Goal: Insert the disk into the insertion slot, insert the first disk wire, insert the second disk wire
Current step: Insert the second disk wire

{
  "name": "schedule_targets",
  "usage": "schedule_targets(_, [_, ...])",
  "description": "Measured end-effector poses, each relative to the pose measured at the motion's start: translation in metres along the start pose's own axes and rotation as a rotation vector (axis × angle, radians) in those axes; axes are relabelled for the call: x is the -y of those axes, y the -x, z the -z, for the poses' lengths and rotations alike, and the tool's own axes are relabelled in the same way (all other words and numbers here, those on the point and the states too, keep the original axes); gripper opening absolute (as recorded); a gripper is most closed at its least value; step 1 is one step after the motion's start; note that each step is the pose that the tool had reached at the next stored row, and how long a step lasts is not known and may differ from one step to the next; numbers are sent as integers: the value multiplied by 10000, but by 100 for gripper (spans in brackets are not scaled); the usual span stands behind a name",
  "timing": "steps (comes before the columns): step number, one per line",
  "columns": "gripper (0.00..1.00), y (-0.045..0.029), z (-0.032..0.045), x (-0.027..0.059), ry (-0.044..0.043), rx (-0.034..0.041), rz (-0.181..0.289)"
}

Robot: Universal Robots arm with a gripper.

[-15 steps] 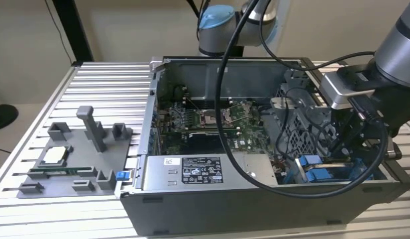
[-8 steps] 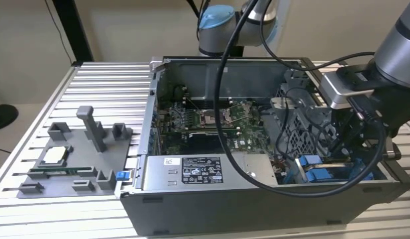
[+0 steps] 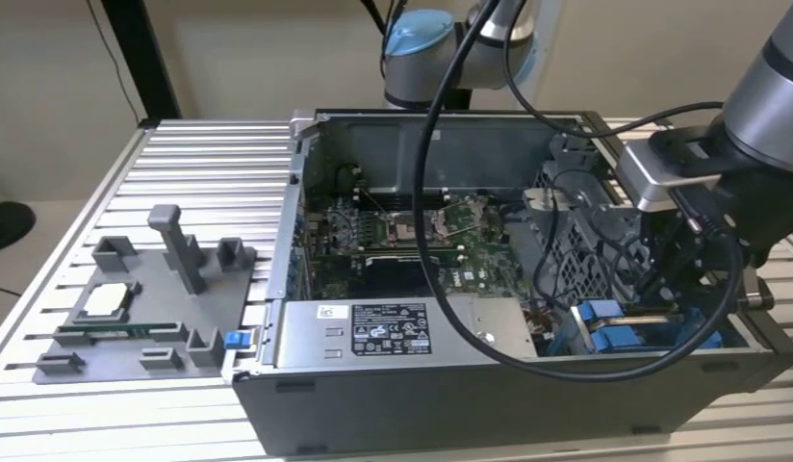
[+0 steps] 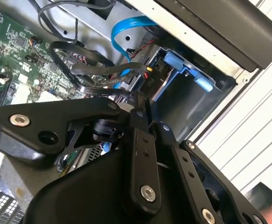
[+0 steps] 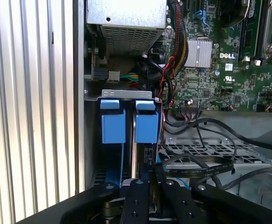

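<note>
The insertion slot [image 5: 126, 94] is the metal bay at the open computer case's corner, on the exterior view's right [image 3: 743, 332]. Two bright blue carrier frames stand side by side in it. The one in line with my fingers belongs to the disk [image 5: 146, 126], whose grey body is hidden. The same blue frames appear as the disk's carrier [image 3: 602, 314] in the exterior view. My gripper [image 5: 150, 181] reaches down into the bay [image 4: 191, 107] and is shut on a black wire connector [image 5: 148, 157] just beside that carrier. In the second wrist view my gripper [image 4: 142, 109] points at a connector [image 4: 150, 84] with red and yellow leads.
Loose black cables [image 5: 205, 161] and a blue ribbon cable [image 4: 126, 28] cross close to my fingers. The green motherboard [image 3: 396, 231] and silver power supply [image 3: 370, 332] fill the case. A grey fixture tray [image 3: 153, 308] sits on the slatted table at the exterior view's left.
</note>
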State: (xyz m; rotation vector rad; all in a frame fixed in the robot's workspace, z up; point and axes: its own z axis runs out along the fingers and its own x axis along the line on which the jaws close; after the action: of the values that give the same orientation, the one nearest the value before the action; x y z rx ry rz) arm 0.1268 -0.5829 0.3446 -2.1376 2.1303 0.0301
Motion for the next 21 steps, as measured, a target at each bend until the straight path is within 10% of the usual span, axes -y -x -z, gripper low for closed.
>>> schedule_targets(21, [0, 6, -51, -4, 0, -3, 0])
